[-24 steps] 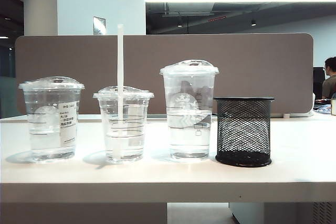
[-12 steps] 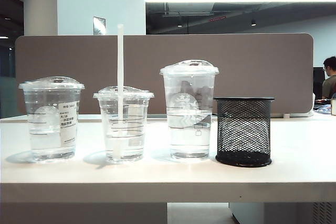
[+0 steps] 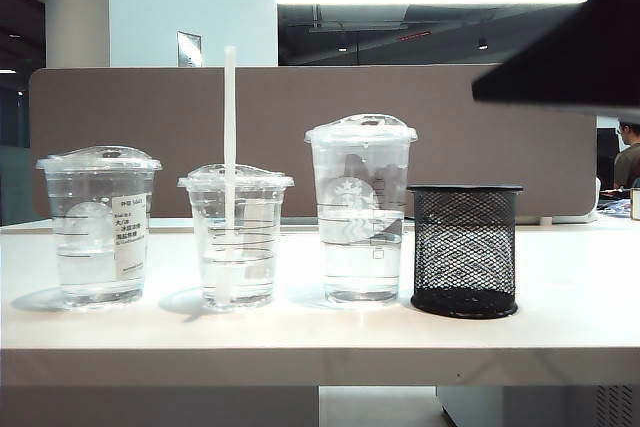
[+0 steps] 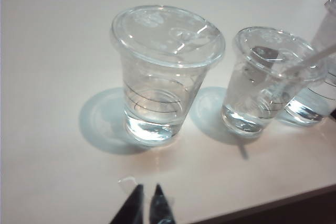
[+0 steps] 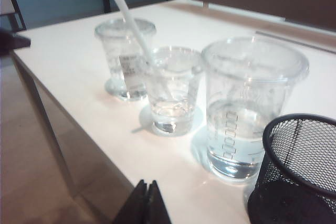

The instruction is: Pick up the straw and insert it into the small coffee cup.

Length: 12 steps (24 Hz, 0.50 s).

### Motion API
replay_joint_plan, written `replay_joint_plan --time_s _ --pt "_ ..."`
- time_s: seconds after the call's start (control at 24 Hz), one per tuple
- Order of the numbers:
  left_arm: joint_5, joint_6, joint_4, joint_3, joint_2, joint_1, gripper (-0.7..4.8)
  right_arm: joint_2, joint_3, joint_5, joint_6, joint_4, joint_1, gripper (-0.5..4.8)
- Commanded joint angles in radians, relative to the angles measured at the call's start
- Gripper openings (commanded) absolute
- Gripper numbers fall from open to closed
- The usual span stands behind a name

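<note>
The white straw [image 3: 229, 127] stands upright in the small coffee cup [image 3: 237, 237], through its domed lid, and rises well above it. Nothing holds it. In the right wrist view the straw [image 5: 134, 24] leans out of the small coffee cup [image 5: 173, 90], and my right gripper [image 5: 147, 184] is shut and empty, back over the table's front edge. In the left wrist view the small coffee cup [image 4: 265, 82] with the straw [image 4: 315, 59] lies beyond my left gripper [image 4: 148, 188], whose jaws are almost together with nothing between them.
A wider labelled cup [image 3: 98, 227] stands left of the small one, and a taller cup [image 3: 360, 212] stands to its right. A black mesh holder [image 3: 465, 250] is further right. A dark part of the right arm [image 3: 570, 37] fills the upper right corner.
A dark part of the right arm has come into the upper right of the exterior view. The cups, the straw and the holder have not moved.
</note>
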Motion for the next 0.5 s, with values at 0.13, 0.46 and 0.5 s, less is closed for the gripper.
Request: replay_joint_plan --time_s 0.13,0.46,0.5 --pt "-0.002 0.000 0.017 0.001 0.001 0.000 0.22 -0.002 0.000 -0.001 0.003 -0.003 0.000 0.00" --pt "-0.002 0.000 0.017 0.001 0.001 0.000 0.22 -0.083 -0.008 0.045 -0.015 -0.051 -0.020 0.00" --pt "-0.003 0.000 0.017 0.001 0.001 0.000 0.22 -0.105 -0.011 0.041 -0.012 -0.065 -0.043 0.00"
